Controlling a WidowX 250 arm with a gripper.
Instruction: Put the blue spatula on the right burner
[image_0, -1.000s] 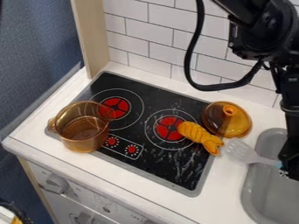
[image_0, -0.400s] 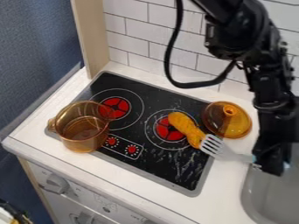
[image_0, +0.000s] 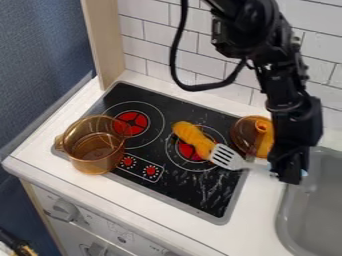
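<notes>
While the black arm comes down from the top edge at the right, its gripper (image_0: 284, 174) hangs above the counter (image_0: 133, 202), between the cooktop (image_0: 177, 110) and the sink (image_0: 283, 220). The gripper is closed on the spatula (image_0: 228, 157) — it has it by the handle, with a bit of light blue showing just past the fingers. The spatula points toward the cooktop, its pale slotted head above the outer ring of the right burner (image_0: 188, 151), on the side nearer the sink; whether the head touches the glass I cannot tell.

An orange toy food piece (image_0: 190, 134) (ridged, and rather long) lies slantwise over the right burner, covering part of its red centre. Its lower end meets the spatula's head in the view.

Behind the gripper, the amber lid (image_0: 242, 135) sits at the cooktop's right edge, partly hidden by the arm. The left burner (image_0: 137, 120) has a red centre too, and the see-through amber pot (image_0: 97, 152) stands upright in front of it, toward the cooktop's left corner — its rim overlaps the burner's ring in the view. Two small red dials (image_0: 151, 171) are marked near the cooktop's front edge. White tiles (image_0: 167, 45) line the wall behind.
</notes>
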